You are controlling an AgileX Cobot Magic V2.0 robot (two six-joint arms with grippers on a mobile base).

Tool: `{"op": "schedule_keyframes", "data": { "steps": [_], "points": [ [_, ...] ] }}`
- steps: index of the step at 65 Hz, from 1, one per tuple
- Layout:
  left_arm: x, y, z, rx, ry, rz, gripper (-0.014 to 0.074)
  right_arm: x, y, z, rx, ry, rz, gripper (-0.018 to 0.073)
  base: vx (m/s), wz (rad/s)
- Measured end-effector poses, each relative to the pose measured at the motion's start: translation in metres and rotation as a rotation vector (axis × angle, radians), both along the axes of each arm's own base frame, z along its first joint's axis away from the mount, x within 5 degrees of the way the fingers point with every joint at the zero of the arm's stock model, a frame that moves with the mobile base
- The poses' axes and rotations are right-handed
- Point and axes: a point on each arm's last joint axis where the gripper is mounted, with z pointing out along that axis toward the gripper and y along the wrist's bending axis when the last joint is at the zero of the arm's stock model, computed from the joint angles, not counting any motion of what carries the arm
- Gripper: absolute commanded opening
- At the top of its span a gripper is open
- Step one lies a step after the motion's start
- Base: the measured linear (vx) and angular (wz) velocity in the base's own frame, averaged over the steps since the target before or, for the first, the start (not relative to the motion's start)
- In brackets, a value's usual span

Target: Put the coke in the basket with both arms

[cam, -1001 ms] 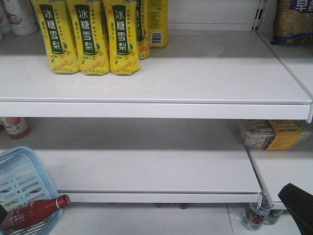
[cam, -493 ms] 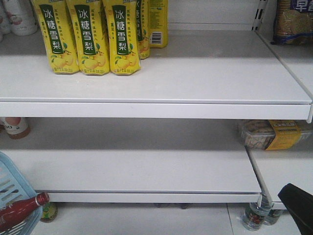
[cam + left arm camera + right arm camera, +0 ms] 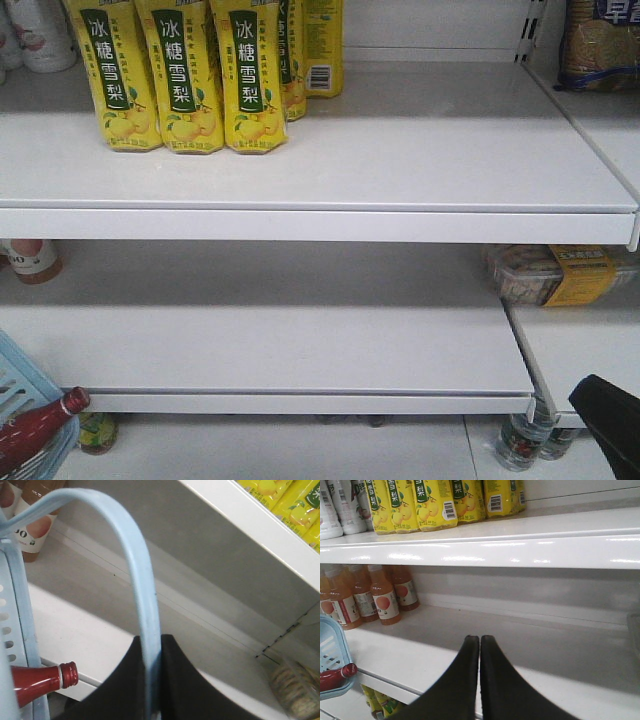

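Shop aisle, grocery or convenience type. White metal retail shelves (image 3: 320,190) in tiers, stocked with rows of identical yellow pear-drink cartons (image 3: 180,75), orange juice bottles (image 3: 385,597) and white bottles (image 3: 340,505), front labels facing out. Light blue shopping basket (image 3: 330,650) alongside, packaged snacks (image 3: 600,40) on neighbouring shelf.

The basket (image 3: 144,630) is smooth light-blue plastic; the shelves (image 3: 520,550) are glossy white painted metal; the left gripper (image 3: 152,680) looks matt black.
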Motion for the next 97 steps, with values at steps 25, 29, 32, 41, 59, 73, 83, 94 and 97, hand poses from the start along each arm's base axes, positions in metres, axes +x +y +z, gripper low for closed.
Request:
{"op": "schedule_keyframes", "data": {
  "steps": [25,29,32,41,59,73,83,94,97],
  "points": [
    [-0.0028,0.0045,0.0011,0.017,-0.03,0.073,-0.0006,0.0,-0.0001,0.0,0.0,0.0,-0.001,-0.0004,0.0,0.0],
    [-0.0029,0.0047,0.0005,0.034,-0.024,0.073,-0.0006,0.0,-0.0001,0.0,0.0,0.0,-0.001,-0.0004,0.0,0.0],
    [-0.0029,0.0049,0.0001,0.047,-0.02,0.073,-0.0006,0.0001,-0.0001,-0.0001,0.0,0.0,-0.001,-0.0004,0.0,0.0],
    [-0.003,0.0051,-0.0006,0.072,-0.013,0.074,-0.0006,0.0001,-0.0001,-0.0001,0.0,0.0,-0.001,-0.0004,0.0,0.0],
    [-0.0029,0.0054,-0.0005,0.177,-0.02,0.064,-0.0006,0.0001,-0.0001,-0.0001,0.0,0.0,-0.001,-0.0004,0.0,0.0],
    [-0.003,0.0054,-0.0006,0.281,-0.024,0.052,-0.0006,0.0001,-0.0001,-0.0001,0.0,0.0,-0.001,-0.0004,0.0,0.0],
    [-0.003,0.0054,-0.0006,0.333,-0.027,0.046,-0.0006,0.0001,-0.0001,-0.0001,0.0,0.0,-0.001,-0.0004,0.0,0.0],
    [-0.003,0.0054,-0.0006,0.345,-0.028,0.045,-0.0006,0.0001,-0.0001,-0.0001,0.0,0.0,-0.001,-0.0004,0.0,0.0],
    [-0.003,0.0054,-0.0006,0.345,-0.028,0.045,-0.0006,0.0001,-0.0001,-0.0001,0.0,0.0,-0.001,-0.0004,0.0,0.0]
  ]
}}
